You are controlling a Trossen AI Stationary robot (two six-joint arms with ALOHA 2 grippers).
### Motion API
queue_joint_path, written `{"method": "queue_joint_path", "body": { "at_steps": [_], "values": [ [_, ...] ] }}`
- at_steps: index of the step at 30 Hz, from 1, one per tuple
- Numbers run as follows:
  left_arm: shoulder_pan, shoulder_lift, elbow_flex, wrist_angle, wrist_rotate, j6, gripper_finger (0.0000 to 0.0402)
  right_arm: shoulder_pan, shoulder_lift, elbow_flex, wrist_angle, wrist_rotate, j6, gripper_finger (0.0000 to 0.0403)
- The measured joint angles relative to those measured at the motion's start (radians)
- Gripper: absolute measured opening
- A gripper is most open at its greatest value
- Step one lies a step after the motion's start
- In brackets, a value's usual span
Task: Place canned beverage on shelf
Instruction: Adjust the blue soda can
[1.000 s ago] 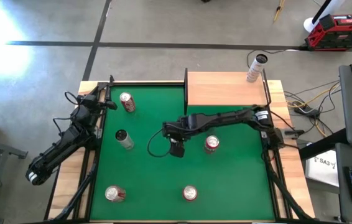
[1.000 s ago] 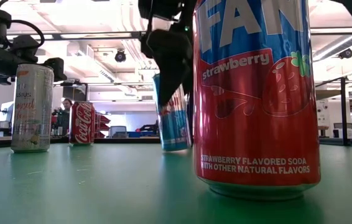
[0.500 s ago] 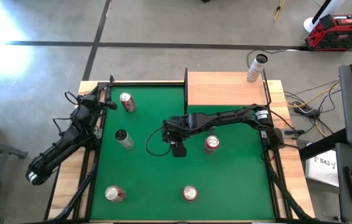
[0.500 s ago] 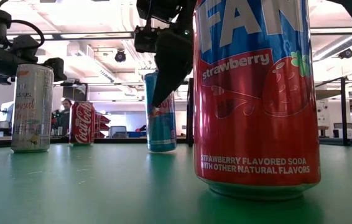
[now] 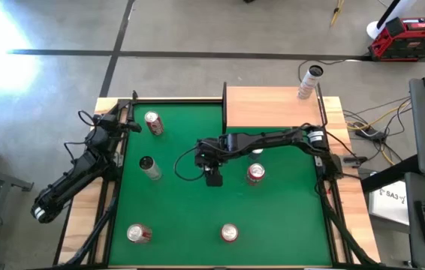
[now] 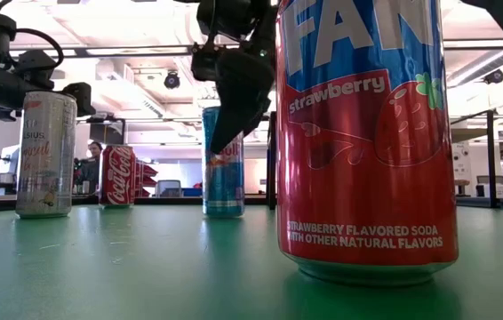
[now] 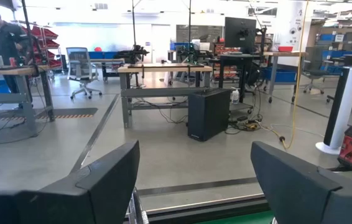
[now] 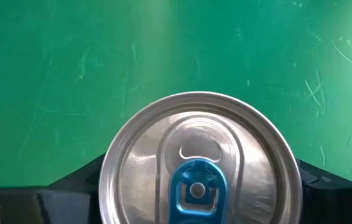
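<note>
Two dark fingers (image 8: 76, 186) flank a round, silvery can top (image 8: 201, 160).
</note>
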Motion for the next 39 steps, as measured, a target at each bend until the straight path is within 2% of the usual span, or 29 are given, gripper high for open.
{"method": "queue_joint_path", "body": {
  "at_steps": [5,12,18,29,32,39],
  "values": [
    [0.0,0.0,0.0,0.0,0.0,0.0,0.0293,0.0,0.0,-0.002,0.03,0.021,0.012,0.0266],
    [0.0,0.0,0.0,0.0,0.0,0.0,0.0293,0.0,0.0,-0.002,0.04,0.062,0.074,0.0332],
    [0.0,0.0,0.0,0.0,0.0,0.0,0.0293,0.012,-0.002,-0.002,0.041,0.148,0.316,0.0376],
    [0.0,0.0,0.0,0.0,0.0,0.0,0.0293,0.129,-0.011,-0.002,0.015,0.486,0.892,0.0379],
    [0.0,0.0,0.0,0.0,0.0,0.0,0.0293,0.174,-0.011,-0.002,0.0,0.605,1.05,0.0379],
    [0.0,0.0,0.0,0.0,0.0,0.0,0.0293,0.265,-0.01,-0.002,-0.008,0.856,1.324,0.0379]
  ]
}}
